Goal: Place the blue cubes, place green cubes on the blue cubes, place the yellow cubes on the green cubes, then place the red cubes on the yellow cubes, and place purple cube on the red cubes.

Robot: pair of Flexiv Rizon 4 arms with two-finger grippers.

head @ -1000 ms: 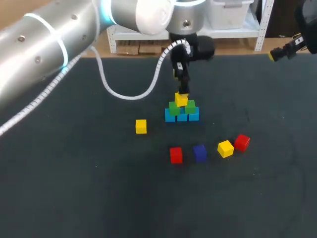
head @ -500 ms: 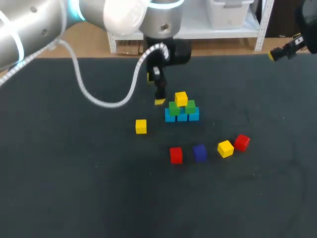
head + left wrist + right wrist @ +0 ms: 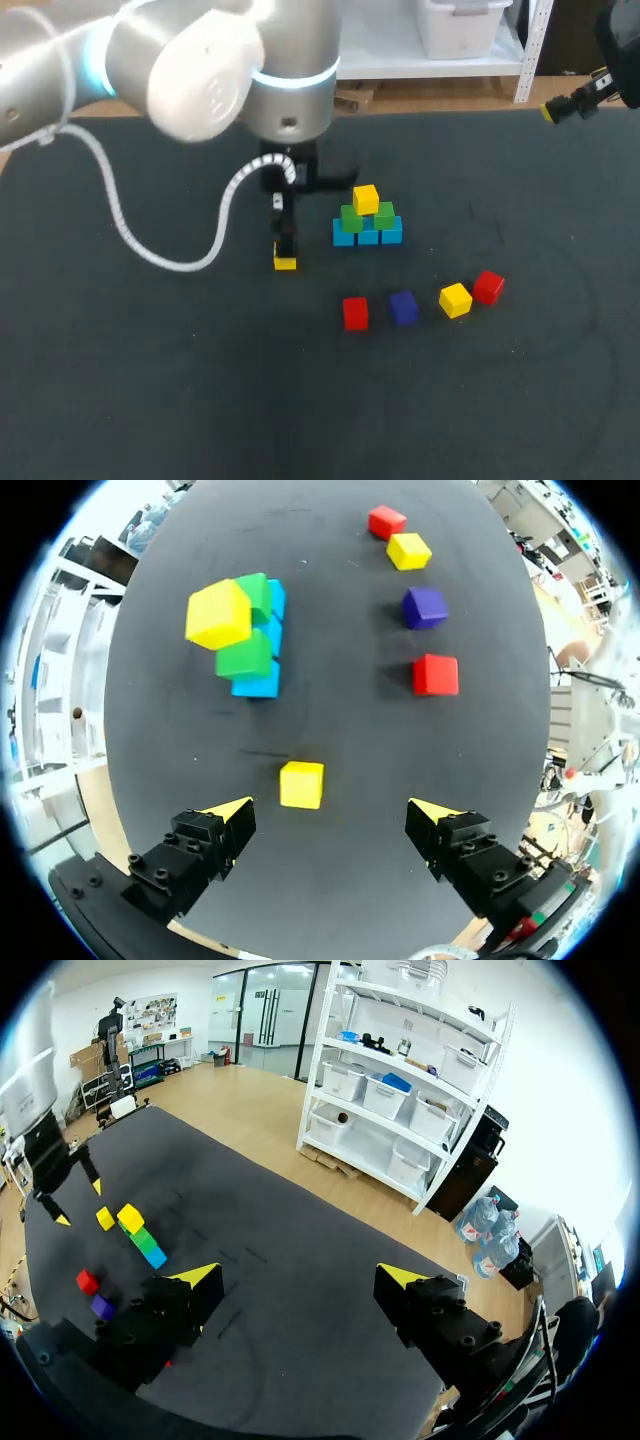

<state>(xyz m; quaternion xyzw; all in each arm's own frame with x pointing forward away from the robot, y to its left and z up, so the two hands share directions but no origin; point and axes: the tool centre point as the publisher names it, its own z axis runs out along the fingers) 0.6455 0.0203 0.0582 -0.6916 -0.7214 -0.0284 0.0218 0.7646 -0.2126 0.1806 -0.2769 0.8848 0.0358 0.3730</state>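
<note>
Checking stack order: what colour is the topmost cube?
The topmost cube is yellow; left wrist view shows it best.

The left arm (image 3: 200,70) comes in from the upper left corner and turns down at the wrist, so that the left pincer (image 3: 330,812) points straight down. Its two yellow-tipped fingers (image 3: 228,816) stand wide apart. The right arm (image 3: 618,45) is held back at the far right edge, and the right pincer (image 3: 297,1278) is likewise spread wide, its tips well apart.
</note>
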